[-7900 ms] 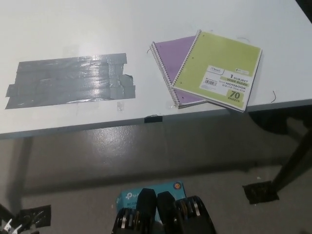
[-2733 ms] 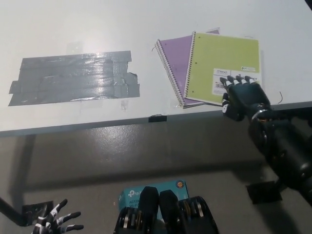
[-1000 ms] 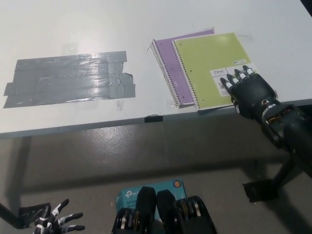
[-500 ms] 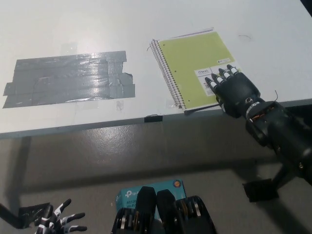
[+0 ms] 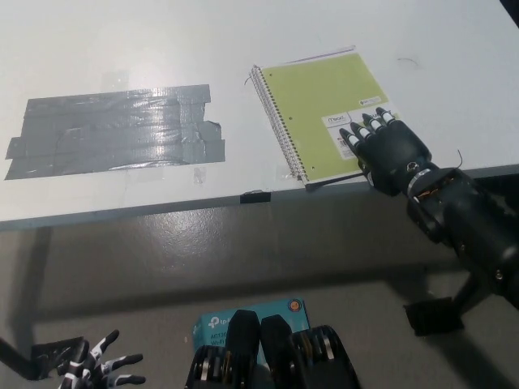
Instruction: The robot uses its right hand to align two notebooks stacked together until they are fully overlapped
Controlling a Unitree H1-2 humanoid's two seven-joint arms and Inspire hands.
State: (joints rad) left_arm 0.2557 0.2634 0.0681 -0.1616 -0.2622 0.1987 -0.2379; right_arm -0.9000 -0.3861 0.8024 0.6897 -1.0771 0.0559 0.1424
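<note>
The black right arm reaches in from the lower right, forearm angled up and to the left; the right hand (image 5: 388, 151) lies flat, palm down, fingers (image 5: 366, 128) spread and extended. The white left hand (image 5: 101, 369) hangs low at the bottom left, fingers splayed apart

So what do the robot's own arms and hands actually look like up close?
The right hand is black and shaped like a human one, with dark tips and whitish bands on its fingers. At its wrist a ring of coloured wiring shows, and behind it runs a thick, black, segmented forearm. The left hand is white with dark bands across its slim fingers; its arm lies out of view.
</note>
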